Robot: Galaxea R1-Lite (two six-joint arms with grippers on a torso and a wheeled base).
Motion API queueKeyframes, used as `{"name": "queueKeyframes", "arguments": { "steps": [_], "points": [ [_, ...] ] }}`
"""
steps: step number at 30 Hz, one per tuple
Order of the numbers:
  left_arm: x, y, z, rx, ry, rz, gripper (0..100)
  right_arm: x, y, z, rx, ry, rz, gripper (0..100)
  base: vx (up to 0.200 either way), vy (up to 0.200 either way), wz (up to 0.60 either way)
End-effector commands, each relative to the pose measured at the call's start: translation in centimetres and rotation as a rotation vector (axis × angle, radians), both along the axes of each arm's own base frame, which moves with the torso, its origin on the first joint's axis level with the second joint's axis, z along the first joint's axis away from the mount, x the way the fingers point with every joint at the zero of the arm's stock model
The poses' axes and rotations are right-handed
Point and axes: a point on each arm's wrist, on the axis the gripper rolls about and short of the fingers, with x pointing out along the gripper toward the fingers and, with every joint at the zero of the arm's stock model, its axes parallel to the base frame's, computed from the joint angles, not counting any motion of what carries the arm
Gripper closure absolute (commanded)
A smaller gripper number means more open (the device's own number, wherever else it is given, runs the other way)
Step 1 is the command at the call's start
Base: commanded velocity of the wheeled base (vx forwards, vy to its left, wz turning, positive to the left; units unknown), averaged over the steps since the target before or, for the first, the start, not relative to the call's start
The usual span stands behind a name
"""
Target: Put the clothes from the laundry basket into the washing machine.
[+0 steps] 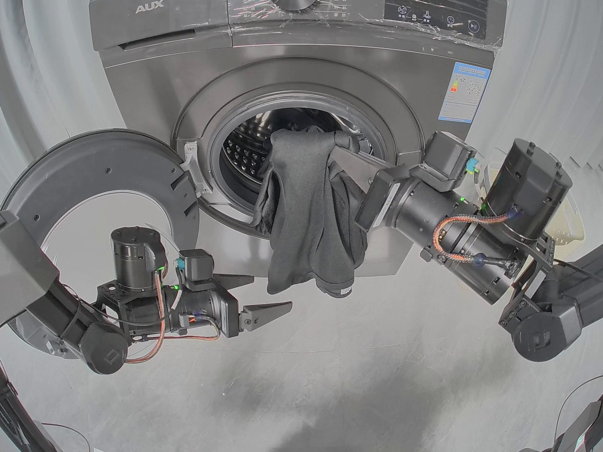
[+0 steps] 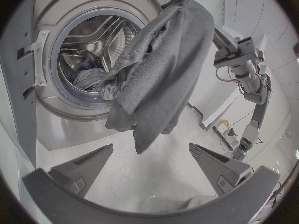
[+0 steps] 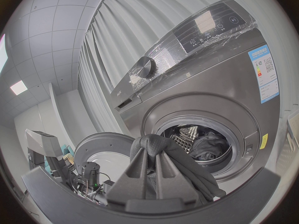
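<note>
A dark grey garment (image 1: 308, 215) hangs in front of the washing machine's open drum (image 1: 251, 149), held at its top by my right gripper (image 1: 336, 149), which is shut on it just at the drum mouth. In the right wrist view the fingers (image 3: 141, 168) pinch the garment (image 3: 183, 165), and more dark clothes (image 3: 208, 147) lie inside the drum. My left gripper (image 1: 260, 297) stands open and empty, low and to the left of the hanging garment (image 2: 162, 75), below the door opening. Another piece of cloth (image 2: 88, 78) rests in the drum.
The round door (image 1: 94, 183) is swung open to the left, close above my left arm. The laundry basket (image 1: 571, 221) shows pale behind my right arm. The bare light floor (image 1: 326, 359) stretches in front of the machine.
</note>
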Motion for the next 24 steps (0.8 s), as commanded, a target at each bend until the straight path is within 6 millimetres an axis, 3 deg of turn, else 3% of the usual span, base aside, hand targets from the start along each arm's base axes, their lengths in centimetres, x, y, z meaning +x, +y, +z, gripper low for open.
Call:
{"name": "queueKeyframes", "arguments": {
  "steps": [1,12,24],
  "points": [
    [1.1,-0.4,-0.9,0.000,0.015,0.006,0,-0.2,0.0,0.0,0.001,0.001,0.004,100,0.000,0.000,0.00],
    [1.3,-0.4,-0.7,-0.010,0.002,0.023,0,-0.2,0.1,-0.3,0.003,-0.003,0.004,100,0.000,0.000,0.00],
    [3.4,-1.3,-1.1,-0.022,-0.010,0.025,0,-0.3,0.2,-0.4,0.003,-0.003,0.009,100,0.000,0.000,0.00]
  ]
}}
